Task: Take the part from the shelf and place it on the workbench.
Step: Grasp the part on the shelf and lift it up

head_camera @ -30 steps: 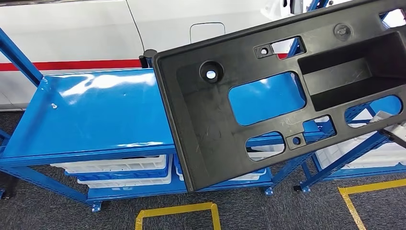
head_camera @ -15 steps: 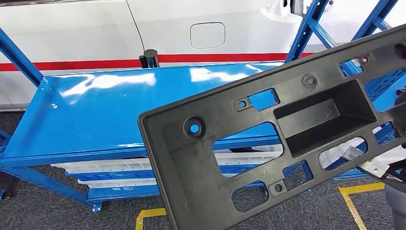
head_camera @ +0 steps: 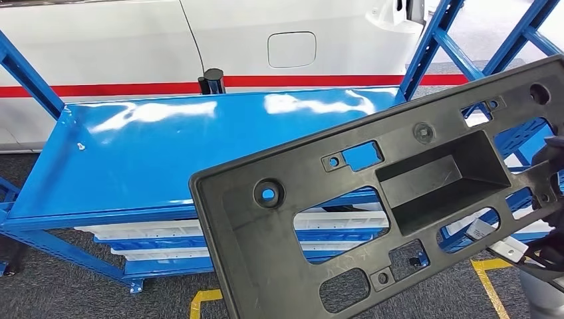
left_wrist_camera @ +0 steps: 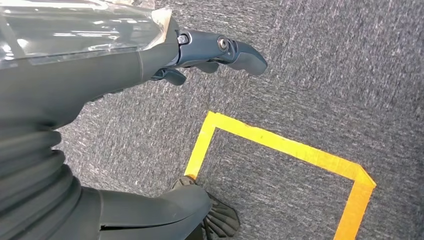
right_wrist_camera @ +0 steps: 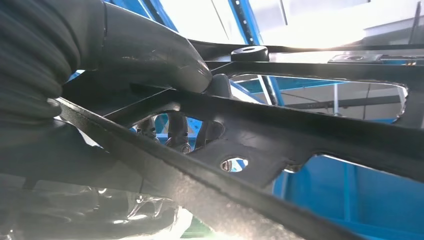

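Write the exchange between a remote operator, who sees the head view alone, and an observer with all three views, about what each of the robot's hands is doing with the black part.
Operator: The black part fills the lower right of my picture. How does the right hand grip it?
Observer: Its thumb presses on one face of the frame, and its fingers show through an opening from the other side.
Operator: And the left hand?
Observer: It holds nothing, fingers apart, above grey carpet with a yellow tape corner.

we count one black part (head_camera: 372, 219), one blue workbench (head_camera: 153, 159), and several white trays (head_camera: 159, 229) beneath it.
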Motion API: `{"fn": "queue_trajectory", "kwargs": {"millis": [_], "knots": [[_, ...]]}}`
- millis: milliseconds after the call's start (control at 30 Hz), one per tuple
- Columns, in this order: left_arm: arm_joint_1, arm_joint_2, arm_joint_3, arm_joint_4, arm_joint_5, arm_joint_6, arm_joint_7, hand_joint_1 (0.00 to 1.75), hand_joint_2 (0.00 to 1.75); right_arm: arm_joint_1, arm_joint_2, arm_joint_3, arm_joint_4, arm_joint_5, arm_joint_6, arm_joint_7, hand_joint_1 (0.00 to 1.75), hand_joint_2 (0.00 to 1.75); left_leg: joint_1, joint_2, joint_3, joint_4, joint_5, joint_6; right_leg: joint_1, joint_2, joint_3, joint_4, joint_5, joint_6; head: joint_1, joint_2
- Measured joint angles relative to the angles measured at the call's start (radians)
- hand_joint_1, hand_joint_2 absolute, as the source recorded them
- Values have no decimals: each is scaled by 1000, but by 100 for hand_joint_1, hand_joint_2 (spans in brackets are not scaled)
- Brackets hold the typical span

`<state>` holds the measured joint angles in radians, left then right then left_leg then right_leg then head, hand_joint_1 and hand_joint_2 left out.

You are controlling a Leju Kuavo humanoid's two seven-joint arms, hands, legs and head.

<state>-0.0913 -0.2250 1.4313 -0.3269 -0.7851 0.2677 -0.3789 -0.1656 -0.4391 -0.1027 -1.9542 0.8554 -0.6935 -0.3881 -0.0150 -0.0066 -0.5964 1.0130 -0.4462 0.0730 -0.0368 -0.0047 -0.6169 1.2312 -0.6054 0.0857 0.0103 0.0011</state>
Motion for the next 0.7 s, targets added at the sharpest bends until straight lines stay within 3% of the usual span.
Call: {"fn": "queue_trajectory", "kwargs": {"millis": [33, 100, 167, 267, 333, 400, 433, 467, 500, 600, 633, 700], "knots": [[0, 0, 0, 0, 0, 2, 0, 0, 175, 0, 3, -2, 0, -1, 0, -1, 175, 175, 1, -1, 0, 1, 1, -3, -2, 0, 33, -73, 33, 9, 0, 0], [0, 0, 0, 0, 0, 4, 0, 0, 175, 1, 8, -7, 2, -4, 0, -2, 175, 175, 0, -2, -2, 3, 3, -13, 1, 3, 91, -191, 83, 10, 0, 0], [0, 1, -1, 0, 0, 5, -1, 0, 175, 2, 12, -9, 3, -5, 0, -2, 175, 175, -4, -4, -7, 7, 7, -25, 9, 7, 102, -219, 96, -7, 0, 0], [1, 3, -1, 0, 0, 6, -1, 0, 175, 2, 20, -10, 3, -6, -1, -3, 175, 175, -1, -6, -19, 22, -3, -40, 0, 6, 88, -221, 104, -31, -2, 0], [1, 4, -1, 0, 0, 9, -1, 0, 175, 1, 23, -10, 4, -5, -1, -3, 175, 175, 5, -4, -51, 100, -67, -54, -5, 3, 78, -222, 114, -49, -5, 0], [1, 4, -1, 0, 0, 16, -1, 0, 175, 1, 27, -9, 4, -3, -1, -1, 175, 175, 11, -2, -101, 235, -147, -65, -3, 1, 66, -222, 122, -58, -7, 0], [1, 4, -2, 0, 0, 20, -2, 0, 175, 2, 29, -9, 6, -2, -1, 1, 175, 175, 14, -1, -116, 284, -167, -68, -2, -1, 60, -221, 126, -59, -7, 0], [1, 4, -2, 0, 0, 23, -2, 0, 175, 2, 31, -8, 7, -2, -1, 3, 175, 175, 17, -1, -113, 299, -168, -71, -2, -2, 56, -221, 129, -59, -7, 0], [1, 4, -2, 0, 0, 26, -2, 0, 175, 1, 32, -7, 9, -3, -1, 5, 175, 175, 21, 0, -91, 275, -150, -72, -2, -2, 53, -221, 132, -57, -7, 0], [0, 6, -2, 0, 3, 34, -2, 0, 175, -5, 33, -6, 17, -6, -1, 12, 175, 175, 26, 3, 38, 72, -76, -69, 0, -2, 49, -220, 140, -46, -8, 0], [-1, 7, -2, 0, 4, 36, -2, 0, 175, -10, 33, -5, 20, -7, -1, 14, 175, 175, 24, 3, 64, 25, -67, -66, 2, -2, 47, -220, 144, -41, -7, 0], [-3, 7, -2, 0, 8, 38, -2, 0, 175, -21, 33, -1, 26, -10, -1, 17, 175, 175, 18, 2, 72, 1, -63, -58, 5, -3, 44, -223, 153, -26, -7, 0]]}}
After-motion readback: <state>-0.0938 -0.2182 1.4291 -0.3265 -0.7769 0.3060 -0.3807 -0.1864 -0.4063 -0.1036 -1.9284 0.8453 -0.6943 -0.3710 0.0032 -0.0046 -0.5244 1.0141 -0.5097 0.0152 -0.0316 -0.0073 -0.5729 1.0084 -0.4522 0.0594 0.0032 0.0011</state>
